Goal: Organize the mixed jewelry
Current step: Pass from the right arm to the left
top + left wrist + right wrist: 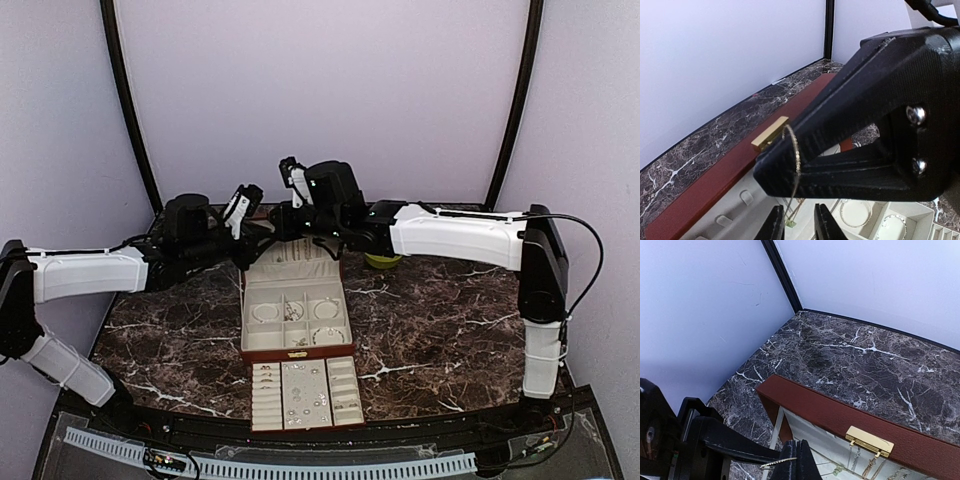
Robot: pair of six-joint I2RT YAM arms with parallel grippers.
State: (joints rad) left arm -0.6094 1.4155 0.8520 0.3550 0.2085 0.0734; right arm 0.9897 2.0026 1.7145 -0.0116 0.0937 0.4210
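My right gripper (pixel 797 464) is shut on a thin gold chain (pixel 774 463) that sticks out to the left of its fingertips. Seen from the left wrist, the same chain (pixel 796 150) arcs over the right gripper's black fingers (pixel 850 130), and a fine strand hangs down from it. That strand runs into the narrow gap of my left gripper (pixel 799 226), close to its left finger (pixel 775 225), with the jaws still apart. Both grippers meet above the upright lid (pixel 290 270) of the reddish-brown box (pixel 243 325). More jewelry lies in its cream compartments (pixel 327 310).
The box's drawer (pixel 345 385) is pulled out toward the arm bases and holds small pieces. Chains hang inside the lid under the gold clasp (pixel 869 441). A bracelet (pixel 856 212) rests in one compartment. A yellow-green bowl (pixel 380 261) sits behind the right arm.
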